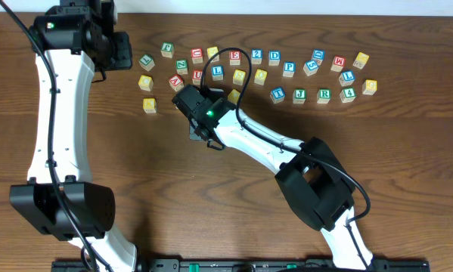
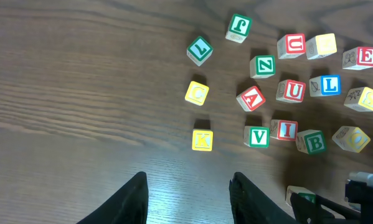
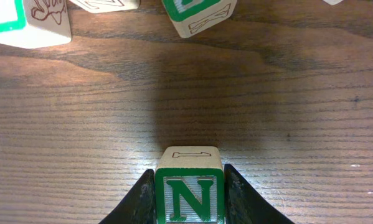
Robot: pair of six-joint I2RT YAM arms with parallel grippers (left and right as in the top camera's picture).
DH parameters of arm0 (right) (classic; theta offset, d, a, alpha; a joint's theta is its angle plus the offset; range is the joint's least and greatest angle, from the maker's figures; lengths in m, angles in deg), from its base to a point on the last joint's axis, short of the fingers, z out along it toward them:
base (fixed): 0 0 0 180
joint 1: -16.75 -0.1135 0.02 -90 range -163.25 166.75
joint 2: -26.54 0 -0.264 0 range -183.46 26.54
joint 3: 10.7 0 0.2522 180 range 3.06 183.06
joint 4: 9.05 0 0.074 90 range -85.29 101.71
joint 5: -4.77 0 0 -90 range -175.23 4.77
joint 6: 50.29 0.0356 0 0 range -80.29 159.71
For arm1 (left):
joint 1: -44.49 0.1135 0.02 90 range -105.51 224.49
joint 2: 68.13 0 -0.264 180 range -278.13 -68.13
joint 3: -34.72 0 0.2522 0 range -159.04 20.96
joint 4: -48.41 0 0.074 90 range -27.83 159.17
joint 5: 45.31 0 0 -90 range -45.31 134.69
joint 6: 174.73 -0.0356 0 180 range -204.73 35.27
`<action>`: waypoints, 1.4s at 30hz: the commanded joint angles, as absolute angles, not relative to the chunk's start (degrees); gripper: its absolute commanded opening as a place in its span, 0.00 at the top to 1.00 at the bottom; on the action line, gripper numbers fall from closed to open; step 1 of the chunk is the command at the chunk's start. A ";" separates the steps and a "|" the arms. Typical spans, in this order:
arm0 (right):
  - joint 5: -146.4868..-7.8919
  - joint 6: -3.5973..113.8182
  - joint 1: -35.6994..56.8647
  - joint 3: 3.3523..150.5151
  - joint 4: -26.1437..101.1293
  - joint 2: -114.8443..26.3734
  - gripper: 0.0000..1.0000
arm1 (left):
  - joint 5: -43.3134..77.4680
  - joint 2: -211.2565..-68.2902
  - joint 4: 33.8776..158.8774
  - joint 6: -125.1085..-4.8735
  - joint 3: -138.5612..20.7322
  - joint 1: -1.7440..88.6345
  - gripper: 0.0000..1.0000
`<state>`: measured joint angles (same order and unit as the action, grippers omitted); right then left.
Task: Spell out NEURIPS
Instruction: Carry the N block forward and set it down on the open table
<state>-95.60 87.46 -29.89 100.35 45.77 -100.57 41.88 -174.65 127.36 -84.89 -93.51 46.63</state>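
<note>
Letter blocks (image 1: pixel 289 68) on brown wooden table (image 1: pixel 408 151)

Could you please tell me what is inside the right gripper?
A green N block sits clamped between the fingers of the right gripper, above the wooden table. Its underside is hidden, so contact with the table cannot be judged; overhead, the gripper covers the block.

We are looking at a brown wood-grain desk (image 1: pixel 408 166). In the left wrist view we are seeing spare blocks lying on it: a yellow K block (image 2: pixel 202 140) just below a yellow C block (image 2: pixel 197 93), a tilted red A block (image 2: pixel 251 98) under a green Z block (image 2: pixel 263 65), and a green V block (image 2: pixel 258 136). A black rail (image 1: pixel 234 265) is running along the desk's near edge.
</note>
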 commanded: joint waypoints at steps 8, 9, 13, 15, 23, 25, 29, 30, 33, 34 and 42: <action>-97.33 89.01 -30.13 100.46 43.47 -101.01 0.72 | 42.39 -174.65 127.49 -84.67 -94.39 46.45 0.57; -97.33 89.01 -30.13 100.46 43.47 -101.10 0.72 | 42.39 -174.65 127.49 -84.67 -94.39 46.45 0.57; -97.33 89.01 -30.13 100.46 43.51 -101.10 0.72 | 42.39 -174.65 127.49 -84.67 -94.39 46.45 0.58; -97.33 89.01 -30.13 100.46 43.54 -101.10 0.72 | 42.39 -174.65 127.49 -84.67 -94.39 46.45 0.58; -96.87 89.01 -29.99 100.46 43.27 -102.34 0.71 | 42.39 -174.65 127.49 -84.67 -94.39 46.45 0.58; -96.87 88.99 -29.97 100.46 43.25 -102.34 0.71 | 42.39 -174.65 127.49 -84.67 -94.39 46.45 0.58; -96.46 88.95 -29.97 100.46 43.30 -102.34 0.65 | 42.39 -174.65 127.49 -84.67 -94.39 46.45 0.57; -96.39 88.95 -29.97 100.46 43.27 -102.34 0.64 | 42.39 -174.65 127.49 -84.67 -94.39 46.45 0.58; -96.26 88.92 -29.97 100.46 43.30 -102.34 0.63 | 42.39 -174.65 127.49 -84.67 -94.39 46.45 0.58; -96.24 88.92 -29.97 100.46 43.30 -102.34 0.63 | 42.39 -174.65 127.49 -84.67 -94.39 46.45 0.58; -96.19 87.37 -29.78 100.57 43.30 -102.32 0.62 | 42.39 -174.65 127.49 -84.67 -94.39 46.45 0.57</action>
